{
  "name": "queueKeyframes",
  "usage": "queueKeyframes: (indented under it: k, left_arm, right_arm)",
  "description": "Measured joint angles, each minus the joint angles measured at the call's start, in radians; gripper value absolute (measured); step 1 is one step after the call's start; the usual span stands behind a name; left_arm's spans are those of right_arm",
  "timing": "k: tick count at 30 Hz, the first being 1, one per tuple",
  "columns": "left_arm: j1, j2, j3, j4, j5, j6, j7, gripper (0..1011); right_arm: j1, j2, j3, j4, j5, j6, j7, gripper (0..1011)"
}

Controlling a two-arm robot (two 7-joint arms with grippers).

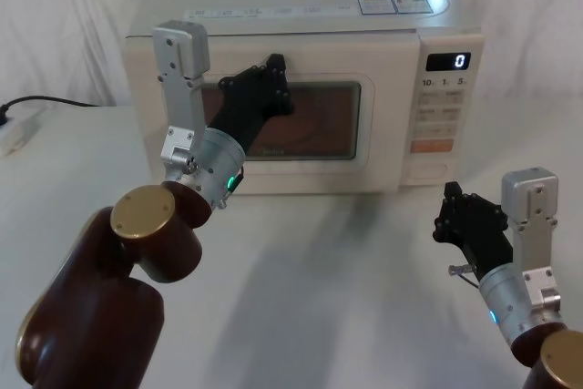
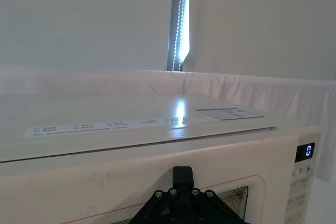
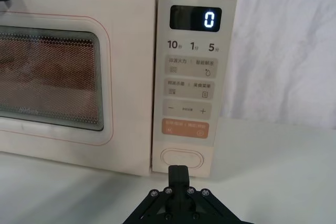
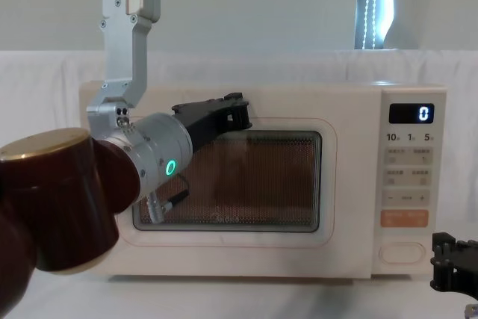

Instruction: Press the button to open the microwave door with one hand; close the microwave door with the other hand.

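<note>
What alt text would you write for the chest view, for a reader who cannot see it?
A cream microwave sits with its door nearly shut, and the left claw is at the top edge of the door's window. The display reads 0 above the keys, with the button lowest. The right claw waits low at the right.

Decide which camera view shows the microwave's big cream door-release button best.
The right wrist view: the button faces it squarely, below the orange key. Head and chest views show it small; the left wrist view omits it.
</note>
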Motion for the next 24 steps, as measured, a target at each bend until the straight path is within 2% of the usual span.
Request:
queueKeyframes:
  k: [24]
  left_arm:
    - [-0.022,-0.009,-0.003,0.037,0.002,-0.007,-0.015,0]
  right_arm:
    - [0.000,0.000,0.000,0.000,0.000,0.000,0.000,0]
